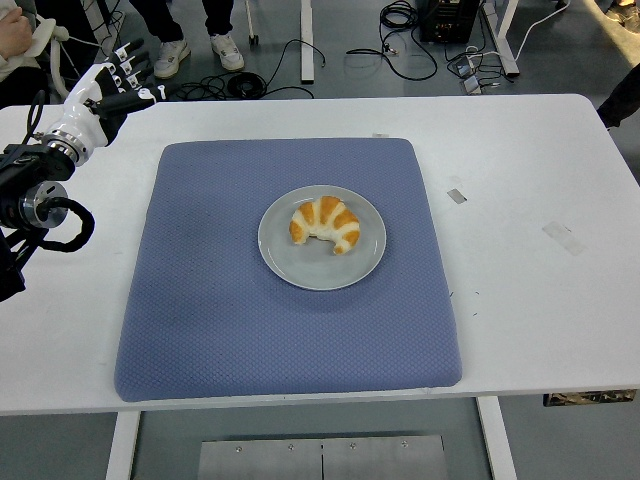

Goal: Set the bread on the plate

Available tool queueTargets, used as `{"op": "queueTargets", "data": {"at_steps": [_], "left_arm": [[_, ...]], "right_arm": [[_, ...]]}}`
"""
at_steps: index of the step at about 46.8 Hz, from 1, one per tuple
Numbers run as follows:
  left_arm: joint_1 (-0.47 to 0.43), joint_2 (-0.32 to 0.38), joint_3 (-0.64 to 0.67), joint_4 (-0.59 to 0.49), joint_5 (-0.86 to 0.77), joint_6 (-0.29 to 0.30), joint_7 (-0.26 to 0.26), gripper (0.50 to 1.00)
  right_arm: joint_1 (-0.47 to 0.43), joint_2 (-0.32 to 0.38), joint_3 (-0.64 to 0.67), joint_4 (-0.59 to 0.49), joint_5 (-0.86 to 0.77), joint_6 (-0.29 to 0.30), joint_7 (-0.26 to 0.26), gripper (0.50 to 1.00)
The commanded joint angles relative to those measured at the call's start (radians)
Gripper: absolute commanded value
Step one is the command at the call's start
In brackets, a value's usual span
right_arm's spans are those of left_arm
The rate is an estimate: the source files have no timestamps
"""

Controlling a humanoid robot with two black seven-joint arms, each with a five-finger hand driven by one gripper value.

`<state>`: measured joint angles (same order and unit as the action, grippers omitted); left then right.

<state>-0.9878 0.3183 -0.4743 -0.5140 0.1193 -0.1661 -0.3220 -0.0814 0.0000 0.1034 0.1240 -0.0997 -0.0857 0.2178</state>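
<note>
Since the bread (pixel 325 224) sits right on the plate (pixel 283 257), I think my job is done. It is a curved roll with light and brown stripes, and it lies a bit to the far side of the plate's middle. Nothing hangs over the rim.

My left hand (pixel 108 84) is up at the far left corner of the table (pixel 530 180), well away from the plate. My fingers (pixel 128 62) are spread loose and they hold nothing. My right hand is not in the picture.

What comes next, I think, is just to bring my left arm out to the side and let it rest. That needs no care for the bread, as my hand is nowhere near it. I should only mind the table edge on the way.

Under the plate is a blue mat (pixel 230 330). It is soft looking, with tiny bumps all over, and it covers the middle of the white table. On the right side of the table I see a few small bits of tape (pixel 562 236).

Past the far edge is a grey floor with black cables (pixel 300 60) and table legs. A person's shoes (pixel 170 58) stand there at the far left, and a hand in a light sleeve (pixel 30 40) shows in the far left corner.
</note>
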Motion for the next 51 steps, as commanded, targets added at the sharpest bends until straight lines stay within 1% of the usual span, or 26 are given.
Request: {"op": "queueTargets", "data": {"at_steps": [1, 8, 13, 19, 24, 30, 33, 38, 44, 51], "left_arm": [[0.006, -0.004, -0.036, 0.005, -0.029, -0.015, 0.000, 0.981], [0.044, -0.013, -0.122, 0.006, -0.086, -0.049, 0.004, 0.981], [0.070, -0.030, -0.181, 0.006, -0.104, -0.070, 0.032, 0.981], [0.090, -0.050, -0.245, 0.006, -0.121, -0.085, 0.043, 0.981], [0.095, -0.062, -0.265, 0.006, -0.138, -0.089, 0.044, 0.981], [0.109, -0.068, -0.267, 0.006, -0.155, -0.089, 0.072, 0.981], [0.113, -0.077, -0.268, 0.006, -0.156, -0.090, 0.077, 0.981], [0.113, -0.084, -0.268, 0.006, -0.156, -0.095, 0.078, 0.981], [0.127, -0.085, -0.268, 0.006, -0.182, -0.116, 0.077, 0.981], [0.143, -0.090, -0.270, 0.006, -0.190, -0.116, 0.075, 0.981]], "right_arm": [[0.000, 0.000, -0.001, -0.001, 0.000, 0.000, 0.000, 1.000], [0.000, 0.000, 0.001, 0.000, 0.000, 0.000, 0.000, 1.000], [0.000, 0.000, -0.001, 0.000, 0.000, 0.000, 0.000, 1.000], [0.000, 0.000, -0.001, 0.000, 0.000, 0.000, 0.000, 1.000], [0.000, 0.000, -0.001, -0.001, 0.000, 0.000, 0.000, 1.000], [0.000, 0.000, -0.001, 0.000, 0.000, 0.000, 0.000, 1.000], [0.000, 0.000, 0.001, 0.000, 0.000, 0.000, 0.000, 1.000], [0.000, 0.000, -0.001, 0.000, 0.000, 0.000, 0.000, 1.000], [0.000, 0.000, -0.001, -0.001, 0.000, 0.000, 0.000, 1.000], [0.000, 0.000, 0.001, 0.000, 0.000, 0.000, 0.000, 1.000]]}}
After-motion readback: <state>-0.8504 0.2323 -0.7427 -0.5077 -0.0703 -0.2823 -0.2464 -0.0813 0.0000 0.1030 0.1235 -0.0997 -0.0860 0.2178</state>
